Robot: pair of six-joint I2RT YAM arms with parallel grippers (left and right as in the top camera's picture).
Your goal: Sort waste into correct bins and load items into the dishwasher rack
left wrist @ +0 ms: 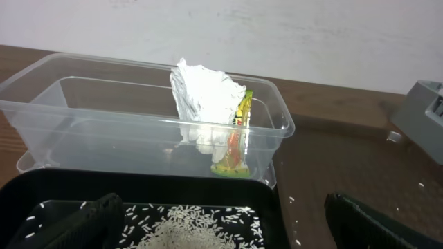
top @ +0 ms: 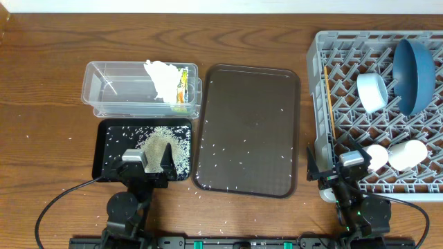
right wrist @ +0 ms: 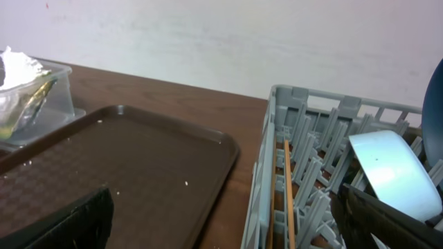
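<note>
The clear tub [top: 118, 88] holds the crumpled white tissue [top: 163, 76] and the snack wrapper [top: 183, 90]; both also show in the left wrist view, tissue [left wrist: 204, 97] and wrapper [left wrist: 234, 149]. The black tray [top: 111, 138] holds a pile of rice [top: 163, 145]. The grey rack [top: 332, 55] holds the blue bowl [top: 414, 66], the white bowl [top: 372, 91], two small pale cups [top: 393, 155] on their sides and the chopsticks [top: 329, 104]. My left gripper [top: 147, 162] is open and empty over the rice [left wrist: 194, 225]. My right gripper [top: 342, 169] is open and empty at the rack's front left corner [right wrist: 266, 207].
A large dark brown tray [top: 246, 131] lies between the bins and the rack, with scattered rice grains on it. A few grains lie on the wooden table [top: 41, 138] round the black tray. Cables run from both wrists toward the front edge.
</note>
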